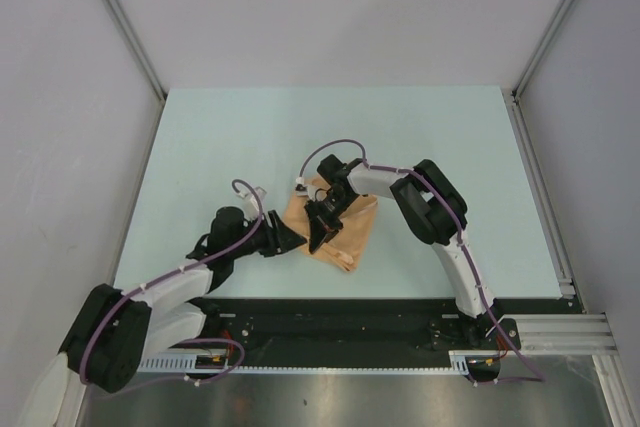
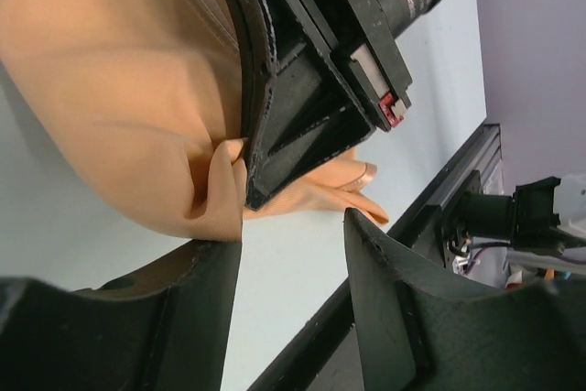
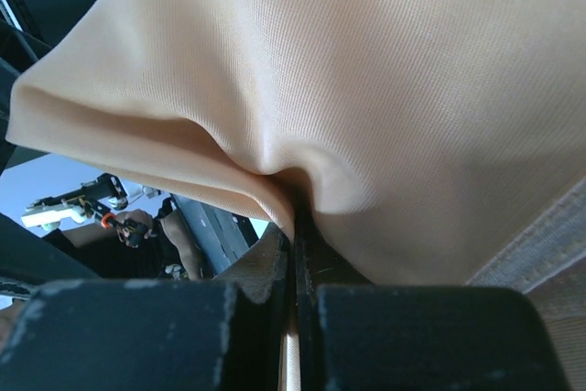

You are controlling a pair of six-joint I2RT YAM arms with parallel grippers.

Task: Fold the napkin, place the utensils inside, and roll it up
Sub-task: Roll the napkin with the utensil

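The peach-orange napkin (image 1: pixel 356 234) lies bunched near the middle of the table's front half. My right gripper (image 1: pixel 320 237) reaches down onto its left part and is shut on a raised fold of the cloth (image 3: pixel 412 89); the pinch shows between the closed jaws (image 3: pixel 298 226). My left gripper (image 1: pixel 298 240) hovers just left of the napkin, open, with only bare table between its fingers (image 2: pixel 293 231). Its left fingertip (image 2: pixel 220 263) is right at the napkin's edge (image 2: pixel 110 70), close to the right gripper (image 2: pixel 249 197). The utensils are out of view.
The pale blue-green table (image 1: pixel 250 137) is enclosed by white walls at the back and sides. A black rail (image 1: pixel 350 312) with the arm bases runs along the near edge, close in front of the napkin's corner (image 2: pixel 371 212).
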